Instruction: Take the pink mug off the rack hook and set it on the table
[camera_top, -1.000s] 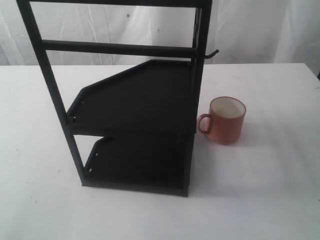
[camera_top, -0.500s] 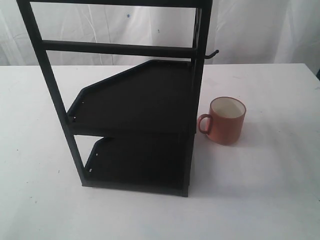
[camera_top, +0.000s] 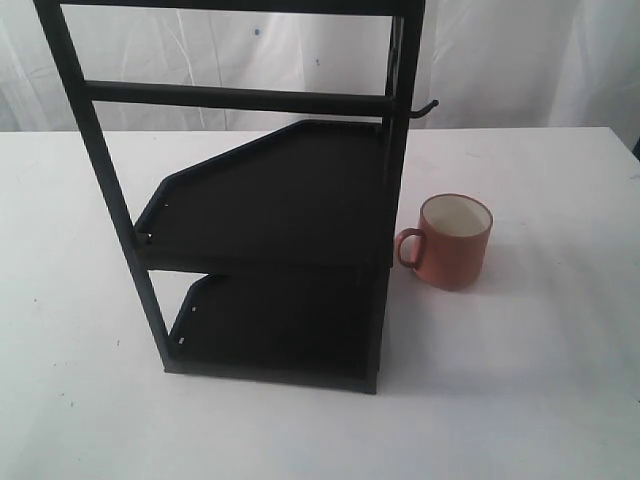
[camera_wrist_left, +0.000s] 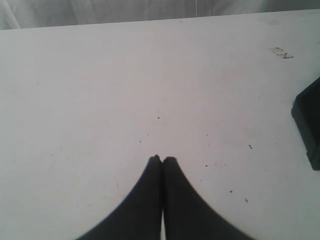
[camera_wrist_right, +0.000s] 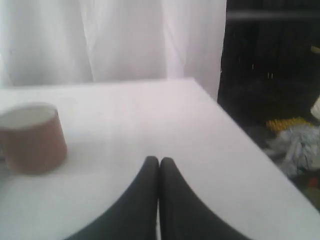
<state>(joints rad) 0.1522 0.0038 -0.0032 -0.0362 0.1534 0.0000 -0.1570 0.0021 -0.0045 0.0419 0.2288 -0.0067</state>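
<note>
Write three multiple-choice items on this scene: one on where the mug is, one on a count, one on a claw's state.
1. Where is the pink mug relative to the rack?
A. hanging from it
B. on the table beside it
C. underneath it

2. How many flat trays does the rack have?
A. one
B. two
C. three

3. What state is the right claw in?
A. shut, empty
B. wide open
C. shut on the mug

Answers:
1 B, it stands upright on the table next to the rack.
2 B, an upper and a lower tray show.
3 A, its tips touch, with the mug apart from them.
</note>
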